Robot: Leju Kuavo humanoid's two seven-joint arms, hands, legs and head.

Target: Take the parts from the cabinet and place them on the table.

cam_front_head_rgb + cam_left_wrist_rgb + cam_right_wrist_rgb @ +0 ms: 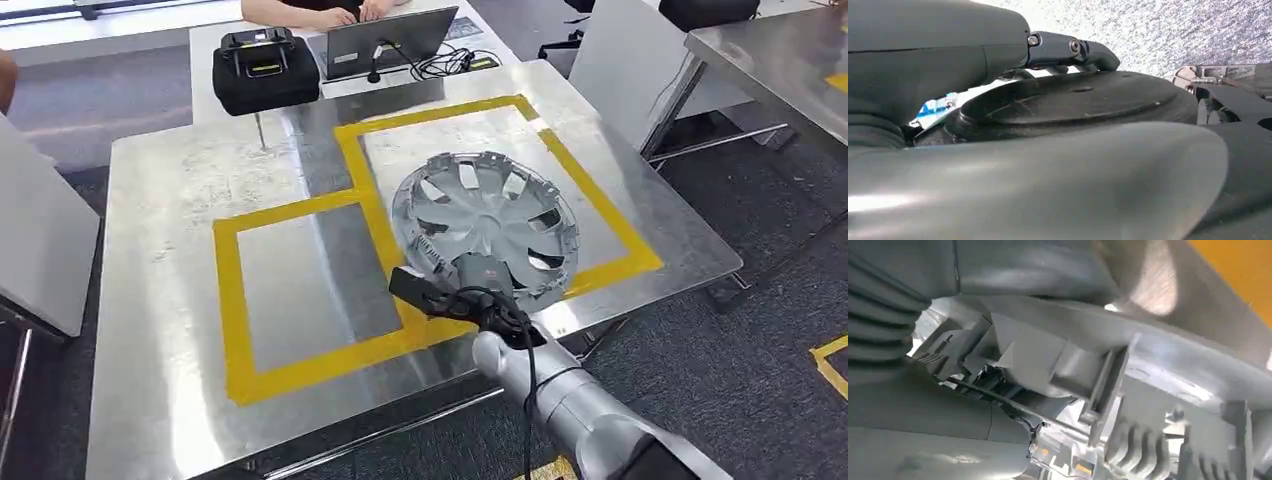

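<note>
A silver wheel cover (490, 215) lies inside the right-hand yellow taped box (600, 210) on the metal table (170, 250). My right arm comes in from the lower right, and my right hand (468, 282) grips the cover's near rim. In the right wrist view the cover's ribbed underside and clips (1058, 360) sit between my thumb and the rest of my right hand (923, 440). My left hand (1068, 47) hangs beside my body with its dark fingers stretched out and a black round part held in them.
A second taped box (310, 290) lies to the left of the cover. At the far edge stand a black case (265, 68) and a laptop (385, 42), where a person's hands (345, 12) type. Another metal table (780, 60) stands to the right, and a white panel (40, 230) to the left.
</note>
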